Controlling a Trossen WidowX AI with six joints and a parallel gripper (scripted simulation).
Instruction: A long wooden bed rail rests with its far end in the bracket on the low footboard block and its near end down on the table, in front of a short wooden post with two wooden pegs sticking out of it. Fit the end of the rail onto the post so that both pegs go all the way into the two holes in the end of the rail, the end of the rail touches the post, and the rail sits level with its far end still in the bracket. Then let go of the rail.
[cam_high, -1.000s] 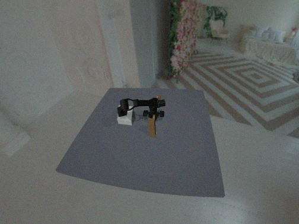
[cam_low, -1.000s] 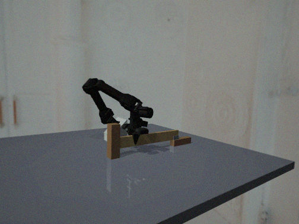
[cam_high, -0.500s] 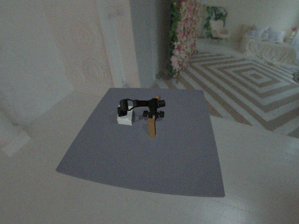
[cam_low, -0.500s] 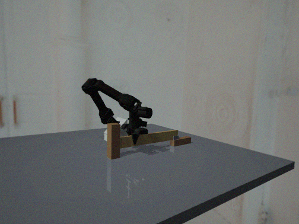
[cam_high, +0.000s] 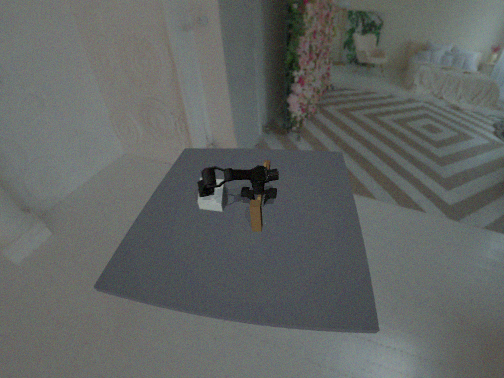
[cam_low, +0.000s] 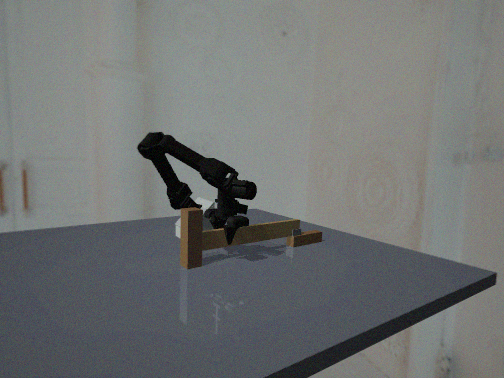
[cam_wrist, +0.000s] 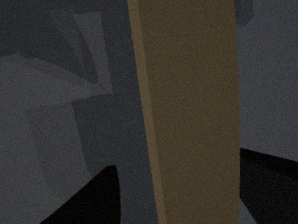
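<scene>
The wooden post (cam_high: 256, 216) (cam_low: 191, 237) stands upright. The long rail (cam_low: 270, 229) (cam_wrist: 195, 100) runs from the post to the bracket (cam_low: 296, 232) on the low footboard block (cam_low: 309, 239). In the exterior view its near end meets the post with no gap that I can see, it is off the table, and it looks about level. The pegs and holes are hidden. The rail's far end sits at the bracket. My gripper (cam_low: 229, 239) (cam_wrist: 171, 165) is open around the rail near the post, with a visible gap between the left finger and the rail in the wrist view.
A white block-like base (cam_high: 211, 200) stands on the grey table (cam_high: 235, 280) beside the arm, left of the post in the top view. The arm arches above the rail, and part of it stands close behind the post in the exterior view.
</scene>
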